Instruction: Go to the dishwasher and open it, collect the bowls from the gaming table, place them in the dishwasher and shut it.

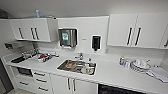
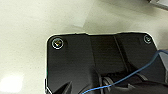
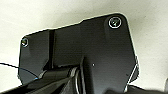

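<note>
I face a white kitchen counter (image 1: 110,72) in the head view. Under its right part a dark band (image 1: 120,90) shows at the dishwasher's place. I cannot tell whether it is an open door or a front panel. The steel sink (image 1: 77,66) holds dishes, among them an orange item (image 1: 70,64) too blurred to name as a bowl. The gaming table is out of view. Both wrist views look down past the robot's dark plates onto a pale speckled floor (image 2: 30,22) (image 3: 150,30).
White wall cabinets (image 1: 135,30) hang above the counter, with a paper-towel dispenser (image 1: 67,37) and a dark soap dispenser (image 1: 96,42). White plates (image 1: 140,66) are stacked at the right. Small clutter (image 1: 43,57) lies at the left, above a built-in oven (image 1: 24,72) and drawers (image 1: 40,81).
</note>
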Controlling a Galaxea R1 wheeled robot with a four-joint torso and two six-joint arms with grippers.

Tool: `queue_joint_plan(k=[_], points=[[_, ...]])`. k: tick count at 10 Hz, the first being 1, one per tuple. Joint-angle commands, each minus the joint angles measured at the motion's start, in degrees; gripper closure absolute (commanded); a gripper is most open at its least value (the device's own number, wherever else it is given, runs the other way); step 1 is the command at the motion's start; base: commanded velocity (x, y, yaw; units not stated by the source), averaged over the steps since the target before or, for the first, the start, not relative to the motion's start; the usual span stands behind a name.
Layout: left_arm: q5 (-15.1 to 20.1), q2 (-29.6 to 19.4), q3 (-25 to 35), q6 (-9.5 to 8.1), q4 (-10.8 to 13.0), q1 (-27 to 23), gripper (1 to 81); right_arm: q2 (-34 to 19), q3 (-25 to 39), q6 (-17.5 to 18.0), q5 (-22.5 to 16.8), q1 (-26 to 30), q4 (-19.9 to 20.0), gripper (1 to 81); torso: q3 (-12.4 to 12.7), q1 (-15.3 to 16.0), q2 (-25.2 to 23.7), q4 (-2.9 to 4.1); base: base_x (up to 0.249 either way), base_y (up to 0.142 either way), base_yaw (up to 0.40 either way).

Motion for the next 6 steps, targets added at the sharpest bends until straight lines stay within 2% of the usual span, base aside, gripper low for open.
queue_joint_plan(k=[1,6], points=[[4.3,0.2,-0.1,0.25,0.4,-3.4,1.0,-0.2,-0.4,-0.2,-3.0,3.2,0.4,1.0,0.0,0.0,0.0,0.00,0.000,0.000,0.357],[7.0,1.1,-0.1,0.25,0.6,-4.2,1.0,-0.3,-0.5,-0.1,-2.9,3.7,0.5,1.0,0.0,0.0,0.0,0.00,0.000,0.000,0.357]])
